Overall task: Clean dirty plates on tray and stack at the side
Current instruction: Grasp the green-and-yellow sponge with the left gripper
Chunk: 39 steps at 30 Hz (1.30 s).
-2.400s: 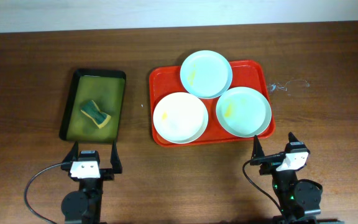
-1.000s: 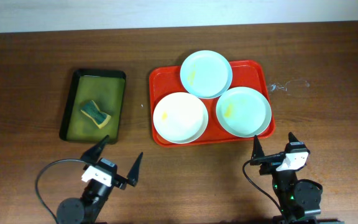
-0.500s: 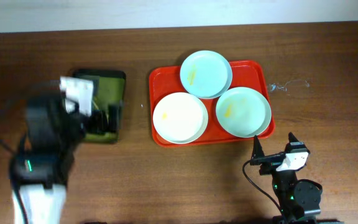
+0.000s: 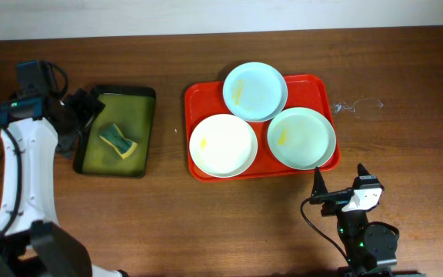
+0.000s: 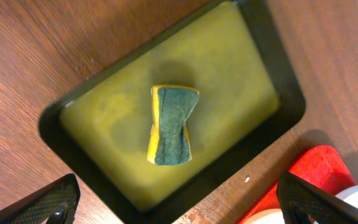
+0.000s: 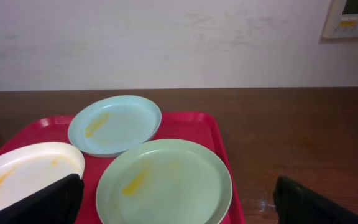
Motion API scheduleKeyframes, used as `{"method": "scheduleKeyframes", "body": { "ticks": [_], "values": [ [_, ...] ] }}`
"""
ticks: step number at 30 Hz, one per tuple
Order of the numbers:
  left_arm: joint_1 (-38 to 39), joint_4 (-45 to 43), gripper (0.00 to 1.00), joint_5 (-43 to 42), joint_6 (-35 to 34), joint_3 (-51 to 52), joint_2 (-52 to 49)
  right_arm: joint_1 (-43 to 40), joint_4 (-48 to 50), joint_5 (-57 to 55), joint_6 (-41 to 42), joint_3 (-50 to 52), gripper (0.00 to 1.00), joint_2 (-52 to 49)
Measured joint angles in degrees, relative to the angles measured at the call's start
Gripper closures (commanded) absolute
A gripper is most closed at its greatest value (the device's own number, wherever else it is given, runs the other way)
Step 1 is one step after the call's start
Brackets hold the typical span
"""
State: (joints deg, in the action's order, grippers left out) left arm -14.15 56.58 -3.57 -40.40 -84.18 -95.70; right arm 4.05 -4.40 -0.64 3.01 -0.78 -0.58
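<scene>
Lying ahead of the right fingers [image 6: 48, 202], three plates [image 6: 163, 180] fill the tray [image 6: 217, 128]

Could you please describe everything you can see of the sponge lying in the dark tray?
The sponge is a small two-layer pad: dark green scouring face on top, yellow foam showing along one edge. Its outline narrows at the middle like a bow tie. It lies flat, green face up, near the middle of the dark tray, on its greenish-yellow floor and clear of its walls. Nothing else touches it. Whether it is wet cannot be told.
</scene>
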Motion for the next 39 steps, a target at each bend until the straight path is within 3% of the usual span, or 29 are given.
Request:
{"method": "scheduleKeyframes", "body": {
  "ticks": [6,11,12,27,28,30,33,35,37,38,39],
  "values": [
    [0.0,-0.6,0.00,-0.9,-1.5,0.0,-4.5,0.0,0.0,0.0,0.0,0.0,0.02,0.0],
    [2.3,-3.2,0.27,-0.9,-2.3,-0.1,-13.5,0.0,0.0,0.0,0.0,0.0,0.01,0.0],
    [2.7,-3.8,0.27,-0.9,-2.4,-0.1,-15.2,0.0,0.0,0.0,0.0,0.0,0.02,0.0],
    [2.7,-9.6,0.23,1.7,-2.4,-0.1,-22.2,0.0,0.0,0.0,0.0,0.0,0.02,0.0],
    [2.7,-9.8,0.30,1.7,-2.4,-0.1,-22.8,0.0,0.0,0.0,0.0,0.0,0.02,0.0],
    [2.8,-9.8,0.68,2.0,-2.2,-0.5,-24.5,0.0,0.0,0.0,0.0,0.0,0.02,0.0],
    [2.8,-9.9,1.00,2.1,-2.5,-0.7,-24.9,0.0,0.0,0.0,0.0,0.0,0.02,0.0],
    [2.8,-9.5,0.97,2.1,-2.4,-0.7,-24.9,0.0,0.0,0.0,0.0,0.0,0.02,0.0],
    [2.8,-8.9,0.51,2.1,-2.5,-0.9,-25.0,0.0,0.0,0.0,0.0,0.0,0.01,0.0],
    [2.8,-8.4,0.08,2.1,-2.3,-0.9,-25.0,0.0,0.0,0.0,0.0,0.0,0.02,0.0],
    [2.8,-7.5,0.01,2.0,-2.4,-1.1,-25.0,0.0,0.0,0.0,0.0,0.0,0.02,0.0]
  ]
}}
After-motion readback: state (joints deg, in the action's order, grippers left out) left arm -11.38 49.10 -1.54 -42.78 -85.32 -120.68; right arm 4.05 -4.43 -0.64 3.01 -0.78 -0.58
